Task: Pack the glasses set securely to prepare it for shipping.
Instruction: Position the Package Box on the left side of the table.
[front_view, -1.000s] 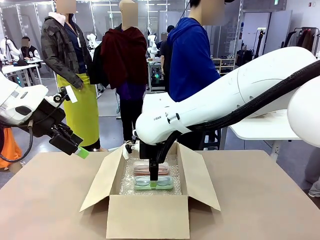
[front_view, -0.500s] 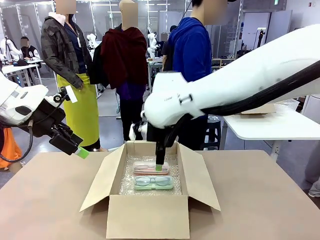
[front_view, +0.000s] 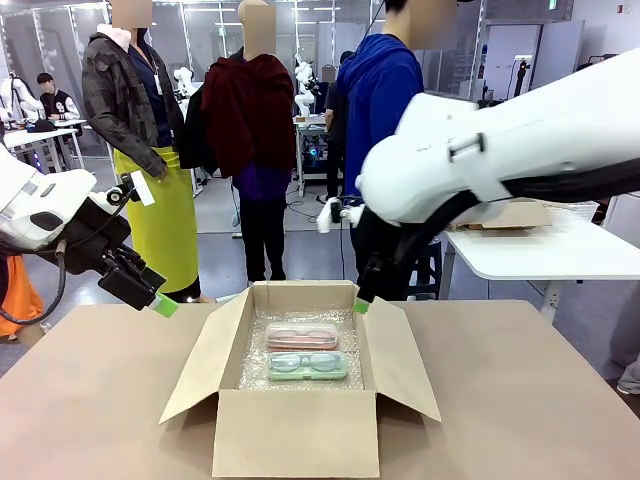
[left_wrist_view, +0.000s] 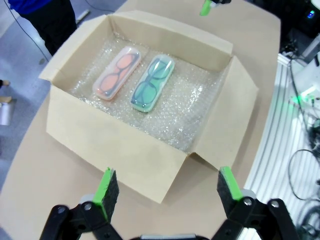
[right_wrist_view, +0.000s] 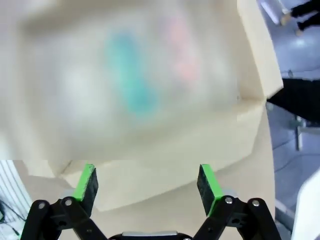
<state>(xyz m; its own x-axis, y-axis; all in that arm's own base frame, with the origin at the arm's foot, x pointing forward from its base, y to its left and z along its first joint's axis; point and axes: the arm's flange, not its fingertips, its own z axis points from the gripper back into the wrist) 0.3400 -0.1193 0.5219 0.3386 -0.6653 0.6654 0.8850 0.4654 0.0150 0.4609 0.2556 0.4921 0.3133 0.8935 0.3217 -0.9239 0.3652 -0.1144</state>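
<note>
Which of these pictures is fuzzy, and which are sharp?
Right wrist view: the box is blurred, the pink case and mint green case mere colour smears, yet the right gripper is crisp. Left wrist view: sharp, both cases clear. Front view: mostly sharp.

The pink case (left_wrist_view: 117, 73) and mint case (left_wrist_view: 152, 83) are showing glossy plastic; bubble wrap (left_wrist_view: 192, 102) is glinting inside the matt cardboard box (left_wrist_view: 110, 145).

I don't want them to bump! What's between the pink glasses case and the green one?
Only a thin strip of bubble wrap, seen in the left wrist view. The pink case and green case lie side by side on it.
</note>
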